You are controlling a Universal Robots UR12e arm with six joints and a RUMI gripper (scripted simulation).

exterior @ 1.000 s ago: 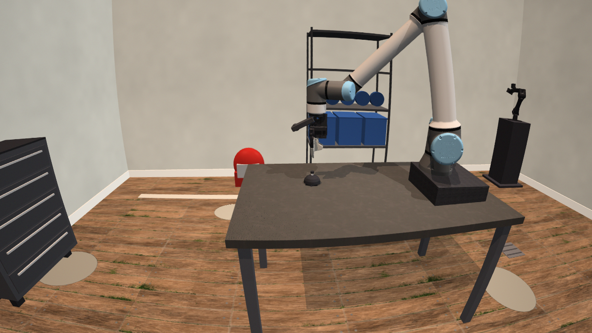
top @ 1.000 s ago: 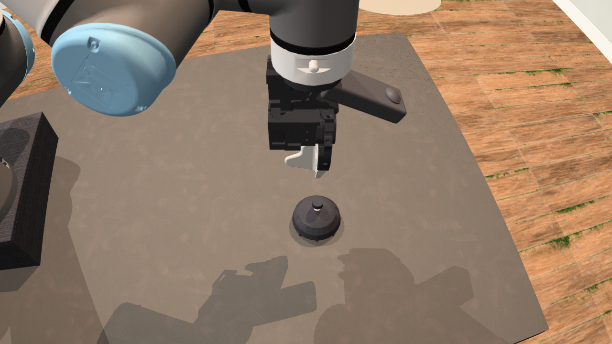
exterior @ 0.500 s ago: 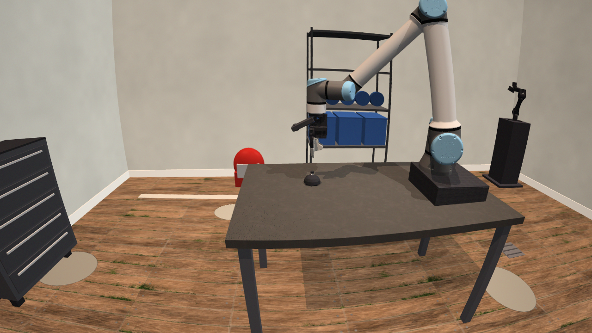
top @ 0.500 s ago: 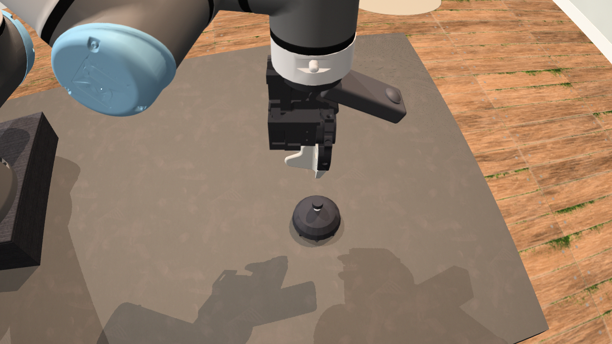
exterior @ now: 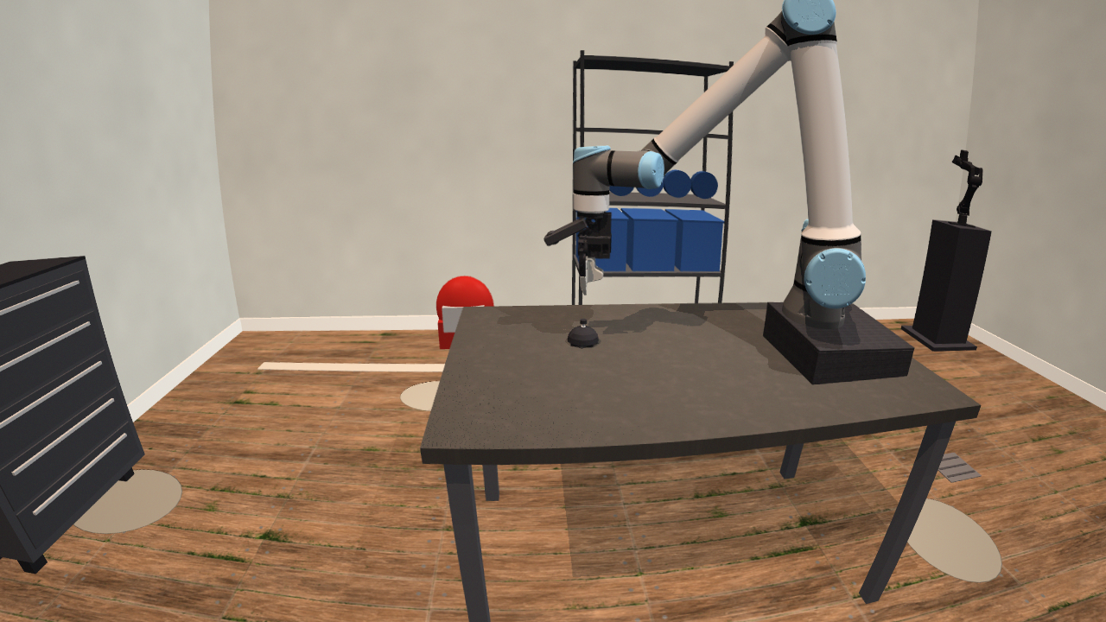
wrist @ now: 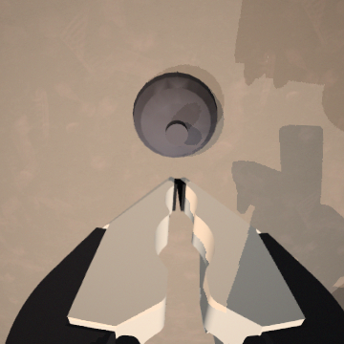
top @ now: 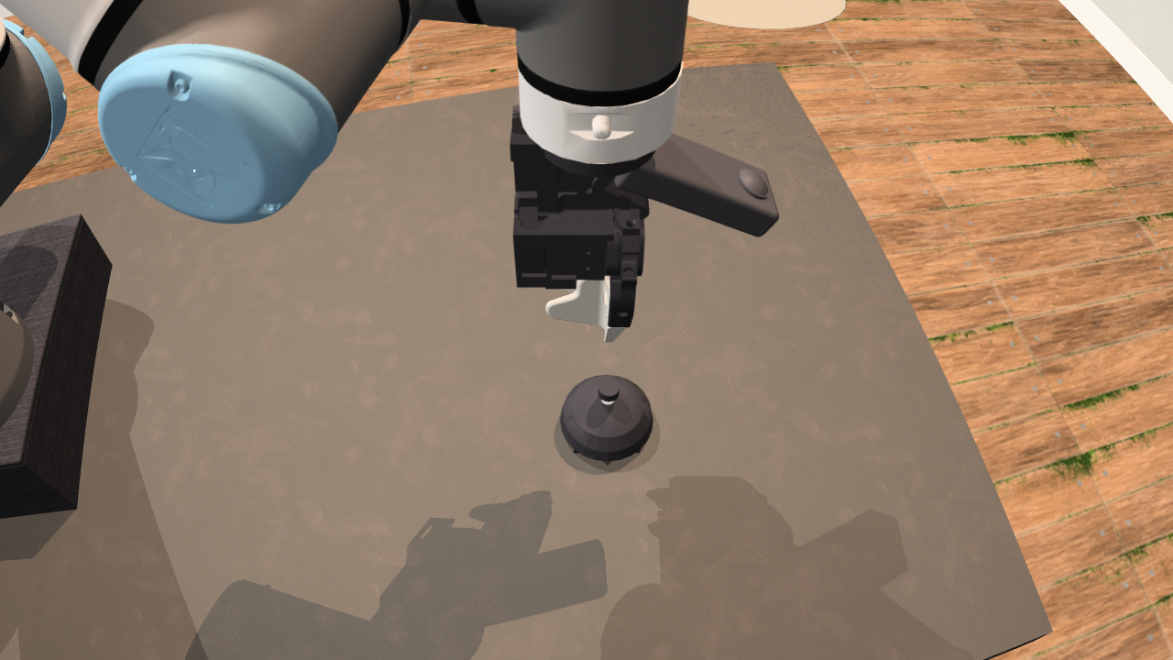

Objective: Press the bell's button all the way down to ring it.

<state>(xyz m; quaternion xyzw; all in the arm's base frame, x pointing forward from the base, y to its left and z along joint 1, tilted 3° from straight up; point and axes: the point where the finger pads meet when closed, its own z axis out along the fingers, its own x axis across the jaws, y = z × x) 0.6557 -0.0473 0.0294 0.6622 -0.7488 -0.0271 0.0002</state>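
We find no readable text, labels, brands or numbers in any view. The blue joint cap point(top: 217, 131) on the arm carries an embossed mark, but we can't make out any letters in it. The bell point(top: 607, 423), the table point(exterior: 541, 402), the blue boxes point(exterior: 664, 239) on the shelf rack point(exterior: 575, 100) and the drawer cabinet point(exterior: 46, 402) show plain surfaces.

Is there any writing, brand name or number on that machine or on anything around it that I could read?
No readable text anywhere in these views.
Blue joint cap: an embossed triangular emblem, no legible letters.
Bell, blue boxes, black drawer cabinet: no labels show.
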